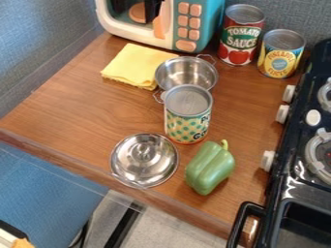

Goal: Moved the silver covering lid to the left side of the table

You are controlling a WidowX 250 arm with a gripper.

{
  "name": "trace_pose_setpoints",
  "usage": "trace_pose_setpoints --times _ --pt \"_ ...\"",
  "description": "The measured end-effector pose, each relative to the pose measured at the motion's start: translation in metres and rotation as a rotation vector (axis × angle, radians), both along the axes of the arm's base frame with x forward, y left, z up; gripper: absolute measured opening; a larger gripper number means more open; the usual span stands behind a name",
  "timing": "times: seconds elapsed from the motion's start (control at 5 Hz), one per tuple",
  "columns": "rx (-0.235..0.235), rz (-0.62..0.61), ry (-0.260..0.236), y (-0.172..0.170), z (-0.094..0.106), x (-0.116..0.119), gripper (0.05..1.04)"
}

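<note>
Camera view: the robot gripper is not in view; how far its jaws stand apart, or whether they grasp anything, I cannot tell. Lower in view, the round silver metal lid (pixel 143 160) lies on the brown wooden table (pixel 77 101).
</note>
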State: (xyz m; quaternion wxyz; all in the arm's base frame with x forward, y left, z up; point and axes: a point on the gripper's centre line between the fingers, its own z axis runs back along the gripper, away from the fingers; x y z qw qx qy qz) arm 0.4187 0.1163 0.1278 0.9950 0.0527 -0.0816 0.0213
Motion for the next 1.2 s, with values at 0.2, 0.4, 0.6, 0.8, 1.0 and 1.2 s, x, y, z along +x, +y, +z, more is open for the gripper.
trace_pose_setpoints --times 0.2,0.4,0.6,0.8,1.0,1.2 --pt "-0.011 0.0 0.043 -0.001 -0.018 -0.003 1.0" --pt "0.022 -0.037 0.106 -0.013 -0.039 -0.023 1.0" --pt "0.061 -0.087 0.078 -0.025 -0.029 -0.049 1.0" --pt "0.071 -0.13 0.084 -0.031 -0.03 -0.091 1.0" --pt "0.066 -0.159 0.09 -0.044 -0.037 -0.12 1.0" --pt "0.061 -0.178 0.1 -0.065 -0.049 -0.146 1.0"
